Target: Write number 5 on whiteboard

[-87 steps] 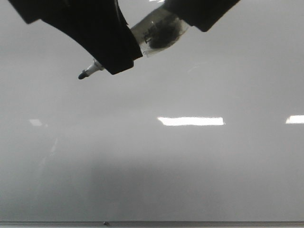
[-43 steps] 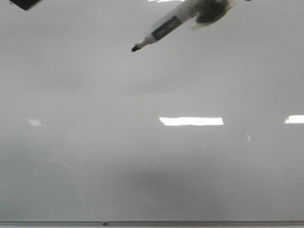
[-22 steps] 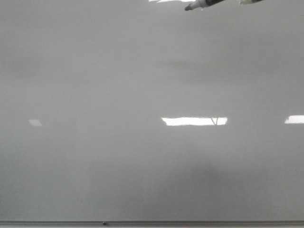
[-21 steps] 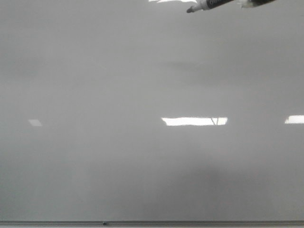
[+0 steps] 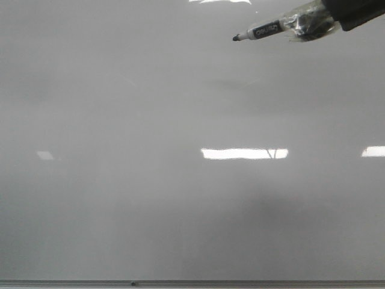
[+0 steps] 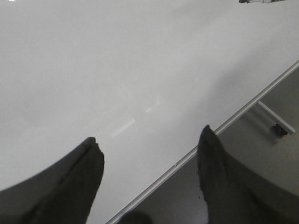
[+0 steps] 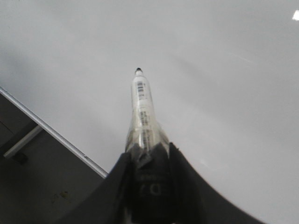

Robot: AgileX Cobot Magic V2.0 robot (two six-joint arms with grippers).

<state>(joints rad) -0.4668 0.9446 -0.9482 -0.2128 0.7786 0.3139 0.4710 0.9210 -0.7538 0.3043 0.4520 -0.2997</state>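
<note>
The whiteboard (image 5: 120, 198) fills the front view, glossy grey, with its thin frame edge (image 5: 240, 282) along the bottom. No number 5 shows on it. A marker (image 5: 271, 30) with a clear wrapped barrel hangs at the top right, its black tip pointing left, slightly above the board. My right gripper (image 5: 340, 17) is shut on its rear end. In the right wrist view the marker (image 7: 142, 107) sticks out from between the shut fingers of the right gripper (image 7: 150, 148). My left gripper (image 6: 149, 135) stands open and empty over the board's frame edge (image 6: 224, 126).
Bright reflection bars (image 5: 243, 153) (image 5: 373, 151) lie across the board; a thin dark tick crosses the first one and I cannot tell what it is. Past the frame edge lies dark floor with a stand foot (image 6: 279, 129) and a support bar (image 7: 18, 144).
The marker went from the upper left toward the upper right and almost out of the top, then came back down a little. The left gripper has left the front view.
</note>
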